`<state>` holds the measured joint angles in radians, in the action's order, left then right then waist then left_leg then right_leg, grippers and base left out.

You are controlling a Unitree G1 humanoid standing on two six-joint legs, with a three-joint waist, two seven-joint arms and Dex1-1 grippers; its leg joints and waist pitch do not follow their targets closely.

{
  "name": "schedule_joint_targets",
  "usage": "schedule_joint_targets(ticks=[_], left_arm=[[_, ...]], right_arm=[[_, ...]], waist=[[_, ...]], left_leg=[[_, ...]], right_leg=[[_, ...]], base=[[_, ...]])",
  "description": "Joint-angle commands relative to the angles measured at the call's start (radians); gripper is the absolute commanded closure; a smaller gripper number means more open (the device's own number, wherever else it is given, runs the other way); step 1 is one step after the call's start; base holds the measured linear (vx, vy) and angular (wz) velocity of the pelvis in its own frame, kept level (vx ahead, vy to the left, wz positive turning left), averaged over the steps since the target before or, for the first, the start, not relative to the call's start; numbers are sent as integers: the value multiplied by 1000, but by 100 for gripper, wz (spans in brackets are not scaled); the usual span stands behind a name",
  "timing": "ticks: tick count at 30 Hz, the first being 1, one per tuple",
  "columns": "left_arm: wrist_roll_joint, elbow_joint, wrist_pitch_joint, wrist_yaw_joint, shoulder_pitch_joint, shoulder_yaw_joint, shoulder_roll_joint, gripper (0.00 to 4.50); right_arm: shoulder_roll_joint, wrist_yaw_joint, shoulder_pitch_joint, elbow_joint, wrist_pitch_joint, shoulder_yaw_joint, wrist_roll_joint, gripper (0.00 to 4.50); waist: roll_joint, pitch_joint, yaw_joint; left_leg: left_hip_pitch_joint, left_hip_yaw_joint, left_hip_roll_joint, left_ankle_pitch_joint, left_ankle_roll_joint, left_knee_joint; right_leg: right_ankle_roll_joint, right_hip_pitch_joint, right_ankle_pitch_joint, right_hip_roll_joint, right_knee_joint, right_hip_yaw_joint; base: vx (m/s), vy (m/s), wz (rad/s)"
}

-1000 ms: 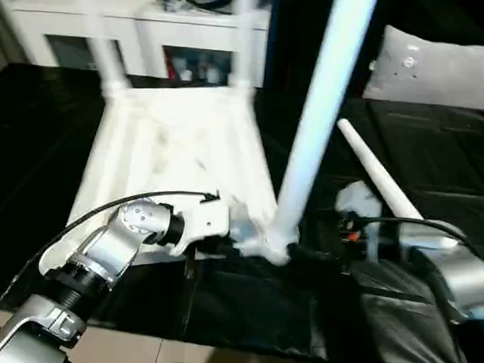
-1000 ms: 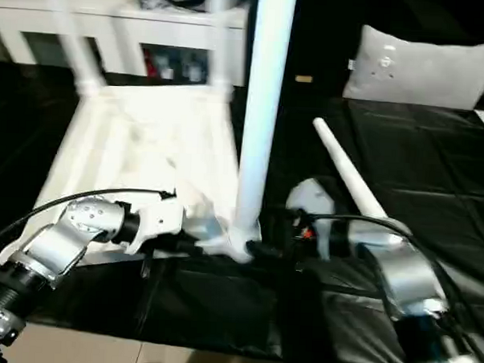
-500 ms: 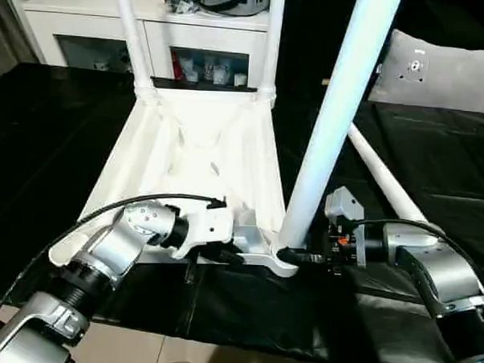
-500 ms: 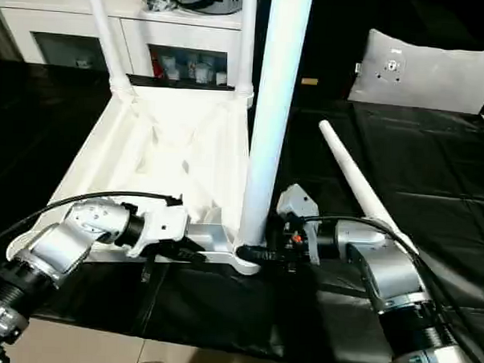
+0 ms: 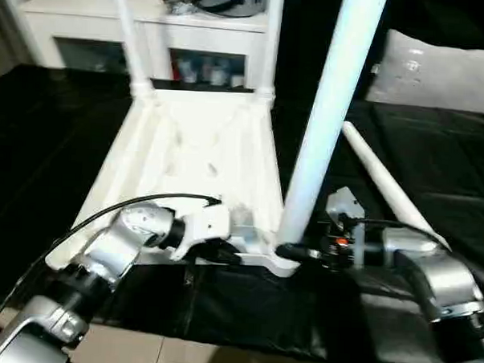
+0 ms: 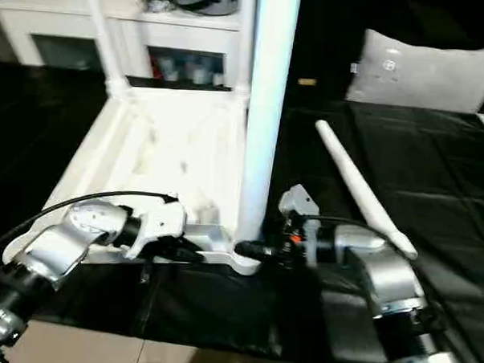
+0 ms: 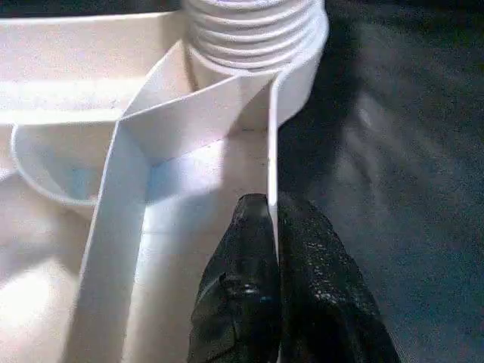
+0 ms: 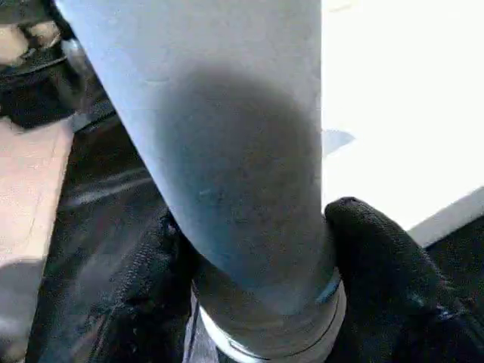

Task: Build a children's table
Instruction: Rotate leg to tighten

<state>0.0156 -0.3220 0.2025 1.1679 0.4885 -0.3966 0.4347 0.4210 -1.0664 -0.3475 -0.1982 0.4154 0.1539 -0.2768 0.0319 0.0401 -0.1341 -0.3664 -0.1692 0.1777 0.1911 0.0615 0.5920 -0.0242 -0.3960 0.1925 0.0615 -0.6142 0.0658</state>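
Observation:
The white table top lies underside up on the black mat. Two legs stand in its far corner sockets. A third leg rises from the near right corner socket, leaning slightly right. My right gripper reaches in from the right, shut on this leg's base, and the right wrist view shows a black finger pressed on each side of the leg. My left gripper is shut on the top's thin near rim beside that socket. Another leg lies loose on the mat at right.
A white cabinet with glass doors stands behind the table top. A grey cushion rests at the back right. The black mat spreads to both sides, and the pale floor shows along the near edge.
My right gripper's fingers have closed in around the base of the near right leg. The left gripper keeps its hold on the rim. The camera has shifted a little.

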Motion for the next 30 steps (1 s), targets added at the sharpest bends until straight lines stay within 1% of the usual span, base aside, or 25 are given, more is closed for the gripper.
schedule_joint_targets(ticks=[1, 2, 3, 4, 5, 6, 7, 10, 11, 12, 13, 14, 15, 16, 17, 18, 19, 20, 21, 23, 25, 26, 27, 28, 30], left_arm=[[-22, 56, 100, -78, -18, -3, -65, 450], [-22, 60, 115, -94, -18, 2, -75, 450], [-20, 80, 186, -168, -21, 26, -119, 450], [-12, 87, 217, -227, -18, 41, -155, 450], [-3, 93, 244, -278, -15, 53, -189, 450], [7, 96, 261, -317, -11, 60, -217, 450], [19, 97, 278, -373, -4, 69, -254, 450], [30, 88, 277, -416, 8, 69, -289, 450], [33, 88, 280, -429, 13, 67, -301, 450], [56, 89, 281, -443, 20, 49, -307, 450], [62, 91, 281, -443, 21, 41, -309, 450], [73, 101, 275, -444, 18, 32, -301, 450], [73, 103, 267, -437, 15, 29, -293, 450], [73, 103, 267, -437, 15, 29, -293, 450], [76, 108, 267, -436, 13, 27, -288, 450], [77, 109, 268, -435, 11, 27, -286, 450], [79, 108, 263, -435, 9, 25, -280, 450], [82, 105, 255, -433, 8, 23, -276, 450], [84, 99, 237, -422, 5, 17, -264, 450], [78, 90, 226, -408, 1, 18, -254, 450], [71, 78, 199, -386, 0, 22, -239, 450], [69, 73, 182, -377, 1, 20, -231, 450], [67, 65, 168, -360, 3, 18, -218, 450], [67, 62, 161, -354, 3, 17, -214, 450], [63, 43, 111, -300, 6, 7, -179, 450]], right_arm=[[-57, 161, 0, -31, 41, -1, 41, 211], [-65, 183, -1, -35, 45, -7, 45, 211], [-102, 276, -8, -53, 68, -30, 62, 211], [-126, 330, -11, -58, 75, -41, 73, 211], [-151, 380, -13, -57, 92, -55, 79, 211], [-172, 420, -15, -56, 102, -65, 85, 212], [-200, 480, -18, -56, 112, -80, 96, 212], [-233, 549, -22, -64, 118, -100, 106, 212], [-249, 581, -24, -69, 122, -108, 107, 212], [-272, 610, -23, -70, 105, -122, 101, 156], [-281, 621, -22, -69, 98, -127, 99, 142], [-282, 620, -14, -56, 78, -128, 97, 142], [-276, 608, -10, -49, 76, -130, 92, 139], [-276, 608, -10, -49, 76, -130, 92, 130], [-272, 598, -6, -41, 77, -134, 88, 102], [-268, 590, -5, -37, 74, -135, 87, 96], [-254, 570, -1, -28, 67, -132, 88, 94], [-245, 555, 1, -23, 62, -129, 88, 94], [-222, 526, 3, -17, 49, -129, 84, 89], [-178, 473, 3, -12, 35, -139, 70, 60], [-115, 376, 6, 8, 28, -143, 43, 51], [-95, 340, 8, 17, 27, -141, 33, 39], [-63, 291, 11, 29, 20, -136, 25, 39], [-54, 276, 11, 32, 19, -134, 22, 18], [15, 177, 13, 45, -2, -113, 23, 6]], waist=[[-7, -49, 3], [-7, -45, 11], [-6, -44, 22], [-8, -42, 30], [-6, -42, 36], [-8, -38, 43], [-8, -38, 47], [-12, -43, 54], [-17, -45, 54], [-13, -46, 53], [-9, -46, 53], [-8, -50, 52], [-7, -51, 51], [-6, -53, 48], [-6, -55, 46], [-5, -62, 41], [-4, -64, 38], [-4, -65, 35], [-3, -62, 35], [-3, -59, 35], [-3, -56, 32], [-3, -54, 27], [0, -55, 25], [-4, -55, 23], [-5, -55, 17]], left_leg=[[5, 19, 51, 201, -22, -73], [8, 20, 48, 231, -7, -74], [11, 21, 47, 246, 5, -76], [11, 24, 43, 258, 5, -77], [10, 24, 44, 261, 7, -78], [13, 26, 44, 284, 7, -80], [16, 25, 42, 293, 7, -78], [16, 25, 39, 276, -4, -78], [13, 24, 37, 260, -13, -77], [14, 22, 40, 246, -18, -77], [14, 23, 41, 241, -19, -77], [9, 24, 42, 218, -20, -78], [10, 22, 44, 211, -21, -77], [10, 22, 45, 192, -25, -75], [9, 20, 45, 175, -27, -73], [4, 19, 45, 127, -35, -67], [2, 18, 44, 106, -40, -65], [-1, 19, 45, 77, -52, -61], [-4, 19, 44, 80, -63, -62], [-3, 17, 44, 115, -64, -62], [-2, 16, 44, 137, -64, -63], [-1, 16, 44, 152, -65, -63], [0, 18, 46, 155, -64, -64], [1, 17, 47, 151, -65, -63], [0, 17, 46, 147, -72, -62]], right_leg=[[-178, 49, 297, 89, 84, -46], [-153, 47, 390, 93, 95, -46], [-135, 45, 444, 91, 100, -46], [-110, 47, 493, 92, 110, -43], [-106, 47, 494, 92, 108, -44], [-97, 43, 519, 88, 115, -40], [-90, 40, 533, 87, 118, -41], [-83, 42, 502, 85, 120, -43], [-81, 43, 485, 86, 119, -45], [-86, 40, 458, 85, 118, -48], [-90, 39, 442, 85, 115, -49], [-102, 45, 379, 84, 108, -49], [-108, 44, 355, 84, 106, -50], [-126, 46, 297, 82, 98, -51], [-136, 47, 261, 82, 95, -52], [-156, 52, 166, 81, 84, -52], [-164, 52, 126, 80, 80, -52], [-180, 54, 58, 79, 72, -50], [-189, 54, 43, 79, 72, -48], [-190, 56, 89, 82, 79, -48], [-181, 57, 146, 82, 84, -48], [-165, 55, 190, 83, 90, -48], [-163, 56, 196, 82, 89, -48], [-157, 54, 199, 82, 89, -48], [-153, 54, 201, 82, 89, -48]], base=[[0, 0, 0], [0, 0, 0], [0, 0, 0], [0, 0, 0], [0, 0, 0], [0, 0, 0], [0, 0, 0], [0, 0, 0], [0, 0, 0], [0, 0, 0], [0, 0, 0], [0, 0, 0], [0, 0, 0], [0, 0, 0], [0, 0, 0], [0, 0, 0], [0, 0, 0], [0, 0, 0], [0, 0, 0], [0, 0, 0], [0, 0, 0], [0, 0, 0], [0, 0, 0], [0, 0, 0], [0, 0, 0]])
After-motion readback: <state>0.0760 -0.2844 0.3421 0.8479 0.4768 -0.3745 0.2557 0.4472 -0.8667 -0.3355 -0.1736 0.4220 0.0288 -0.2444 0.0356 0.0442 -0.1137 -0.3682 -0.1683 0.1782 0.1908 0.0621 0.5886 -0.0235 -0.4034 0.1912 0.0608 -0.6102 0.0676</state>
